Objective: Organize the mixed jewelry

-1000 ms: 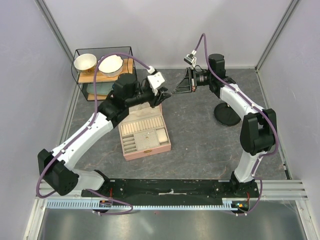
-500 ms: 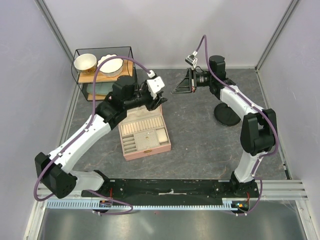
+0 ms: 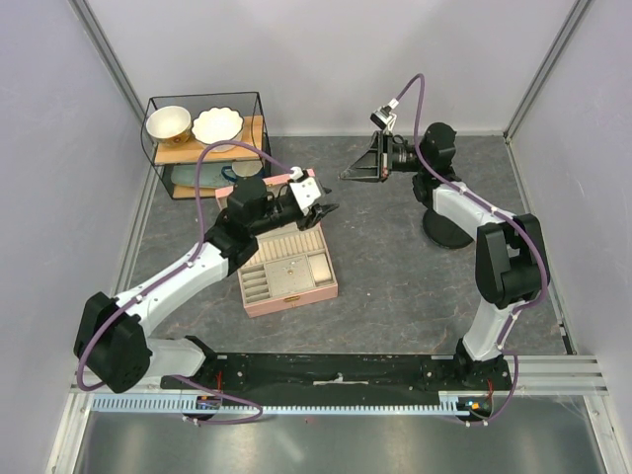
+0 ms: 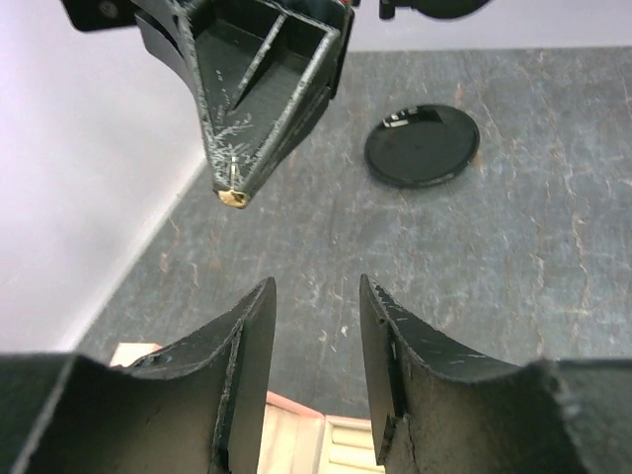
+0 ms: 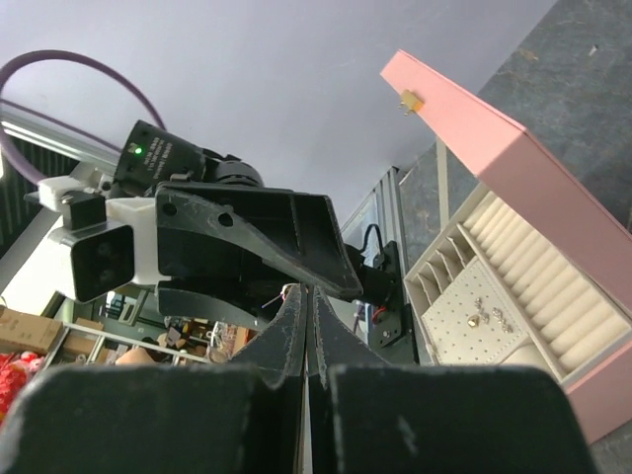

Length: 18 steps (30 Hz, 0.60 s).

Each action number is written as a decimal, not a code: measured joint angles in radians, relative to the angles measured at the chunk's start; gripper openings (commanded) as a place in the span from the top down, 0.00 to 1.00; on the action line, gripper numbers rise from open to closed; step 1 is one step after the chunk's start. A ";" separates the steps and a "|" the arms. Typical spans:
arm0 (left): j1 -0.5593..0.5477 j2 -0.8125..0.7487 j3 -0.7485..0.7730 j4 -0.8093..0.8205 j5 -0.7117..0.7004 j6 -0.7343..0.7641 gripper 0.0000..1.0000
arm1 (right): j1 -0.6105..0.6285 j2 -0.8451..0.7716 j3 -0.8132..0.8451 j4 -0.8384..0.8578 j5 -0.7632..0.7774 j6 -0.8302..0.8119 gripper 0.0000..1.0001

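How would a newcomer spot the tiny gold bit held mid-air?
Start at the open pink box mid-table. Beyond it, to the right, the right end effector hangs, a shut black wedge. The gold bead is pinched at its very tip, the only gold speck there.

At right gripper [image 4: 234, 186] tip, gold speck [image 4: 234, 198]: too small to identify, possibly a bead. Left wrist view: pink box [image 4: 296, 403] cut off at bottom edge. Top view: left arm [image 3: 188, 265] covers most of box lid [image 3: 286, 178].

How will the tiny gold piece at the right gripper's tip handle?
The gold piece looks bead-small, so probably light and apt to roll if dropped. Only the very tips of the right gripper pinch it, so it may slip.
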 measured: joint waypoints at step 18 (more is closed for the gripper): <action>0.017 0.000 -0.057 0.334 0.018 0.011 0.53 | 0.014 0.000 -0.043 0.196 -0.012 0.153 1.00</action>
